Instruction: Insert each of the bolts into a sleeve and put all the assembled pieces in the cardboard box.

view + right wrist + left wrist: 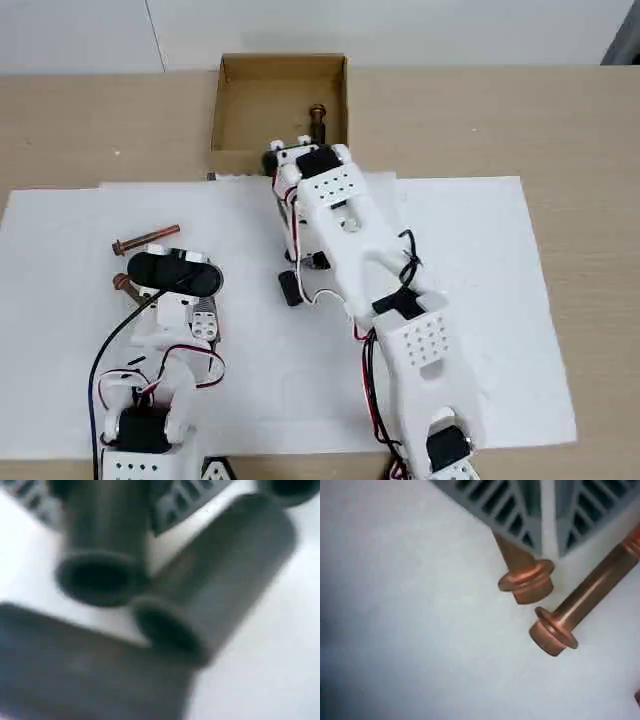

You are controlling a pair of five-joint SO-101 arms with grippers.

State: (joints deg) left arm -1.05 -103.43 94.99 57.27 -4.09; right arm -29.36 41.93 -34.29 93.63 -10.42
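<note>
Up close, left wrist view: one copper bolt runs under the left tool, and a second bolt lies just beside it on white paper. Right wrist view: four dark sleeves, blurred. High view: cardboard box with a brown piece inside, and the right tool at its near wall. Cannot tell either tool's grip.

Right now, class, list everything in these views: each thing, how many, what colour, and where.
cardboard box: one, brown, far edge of the table.
assembled piece: one, copper and dark, inside the box.
bolts: at least two, copper, on the paper by the left arm.
sleeves: at least three, dark, on the paper under the right arm.
paper: one sheet, white, over the table.
table: one, light wood.
left arm: one, white and black, near side.
right arm: one, white, stretched toward the box.
</note>
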